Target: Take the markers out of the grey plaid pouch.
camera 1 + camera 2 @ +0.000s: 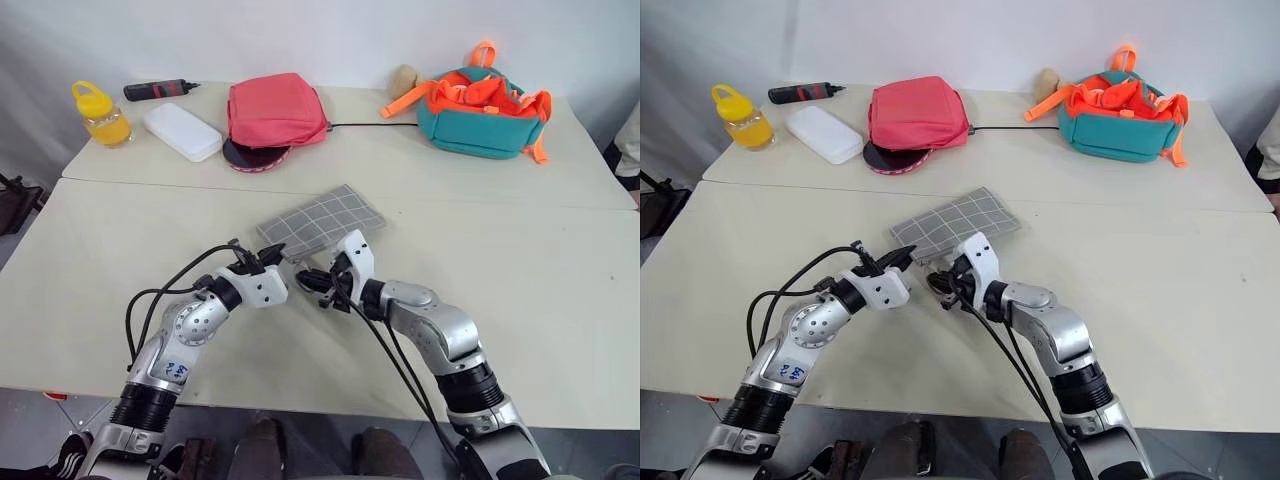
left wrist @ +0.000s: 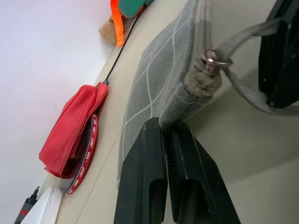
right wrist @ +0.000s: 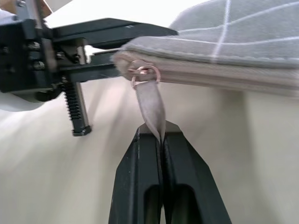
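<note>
The grey plaid pouch (image 1: 325,220) lies flat near the table's middle, with its zipper closed along the near edge. My left gripper (image 1: 275,253) is shut on the pouch's near left corner (image 2: 187,100). My right gripper (image 3: 160,128) is shut on the grey loop pull (image 3: 152,105) of the zipper, which hangs from a small metal ring at that same corner. The two grippers sit close together, tips nearly meeting. The markers are hidden.
Along the far side of the table are a yellow bottle (image 1: 100,115), a black cylinder with a red band (image 1: 158,90), a white box (image 1: 182,131), a pink-red bag (image 1: 275,108) on a dark disc, and a teal-and-orange backpack (image 1: 480,110).
</note>
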